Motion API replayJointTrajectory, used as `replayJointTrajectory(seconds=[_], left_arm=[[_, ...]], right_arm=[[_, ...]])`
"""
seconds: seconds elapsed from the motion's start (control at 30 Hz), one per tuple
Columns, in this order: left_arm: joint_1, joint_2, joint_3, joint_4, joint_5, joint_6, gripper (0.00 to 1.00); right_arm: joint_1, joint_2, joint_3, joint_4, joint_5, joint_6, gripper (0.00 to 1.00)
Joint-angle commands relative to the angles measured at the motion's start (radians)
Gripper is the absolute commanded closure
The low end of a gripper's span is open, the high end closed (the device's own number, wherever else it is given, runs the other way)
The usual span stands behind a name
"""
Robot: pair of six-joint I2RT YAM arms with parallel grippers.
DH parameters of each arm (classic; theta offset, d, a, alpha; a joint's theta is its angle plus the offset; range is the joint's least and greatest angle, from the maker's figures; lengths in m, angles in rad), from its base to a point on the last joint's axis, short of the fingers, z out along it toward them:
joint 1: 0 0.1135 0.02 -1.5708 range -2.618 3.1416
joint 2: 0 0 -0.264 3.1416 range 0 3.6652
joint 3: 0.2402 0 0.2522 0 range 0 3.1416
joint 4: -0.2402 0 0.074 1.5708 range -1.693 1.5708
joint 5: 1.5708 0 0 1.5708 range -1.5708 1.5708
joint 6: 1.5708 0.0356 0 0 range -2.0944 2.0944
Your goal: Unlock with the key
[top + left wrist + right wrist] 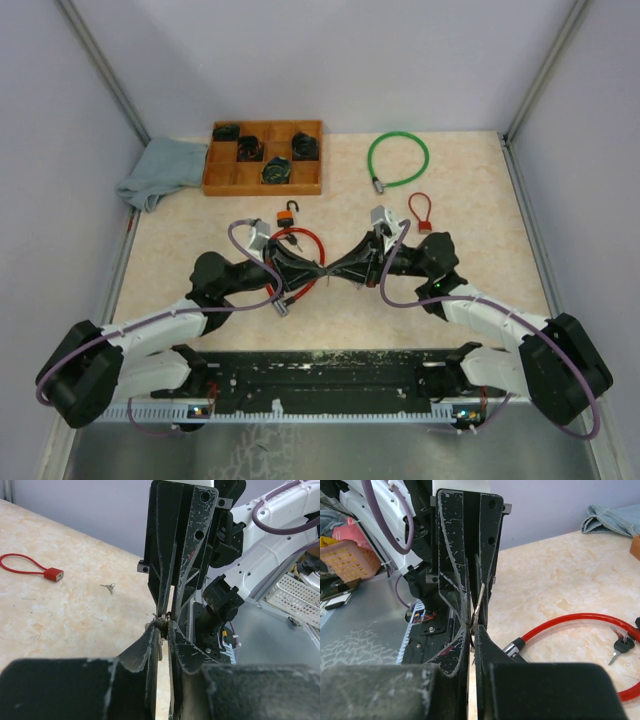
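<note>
My two grippers meet tip to tip above the middle of the table. A thin silver key (478, 602) stands between them. The right gripper (472, 628) is shut on its lower end. The blade reaches up between the fingers of the left gripper (163, 625), whose jaws stand a narrow gap apart around it. From above, the left gripper (320, 270) and right gripper (337, 271) hide most of the key. Below them lies a red cable lock (570, 622) with its metal end (512, 647) and a black-headed key bunch (621, 646).
An orange padlock (288, 213) sits behind the grippers. A small red cable lock (421, 212) lies to the right, with a loose small key (108, 586) near it. Farther back are a green cable lock (397, 158), a wooden compartment tray (310, 185) and a grey cloth (160, 170).
</note>
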Motion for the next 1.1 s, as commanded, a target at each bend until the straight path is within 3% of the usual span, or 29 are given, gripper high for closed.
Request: replayJointTrajectory(seconds=[0.0,0.1,0.4,1.07], left_arm=[[-0.006,-0.024,0.001,0.021,-0.001,-0.019,0.79],[-0.006,-0.031,-0.002,0.021,-0.021,-0.028,0.75],[-0.005,-0.053,-0.017,0.015,-0.088,-0.055,0.75],[0.015,-0.101,-0.034,-0.048,-0.170,-0.047,1.00]], right_arm=[[-0.001,-0.002,-0.002,0.034,-0.013,-0.001,1.00],[-0.001,-0.002,0.003,0.011,-0.003,-0.006,1.00],[-0.002,0.003,0.009,-0.033,0.045,-0.004,1.00],[-0.002,0.026,-0.015,0.016,0.068,0.027,1.00]])
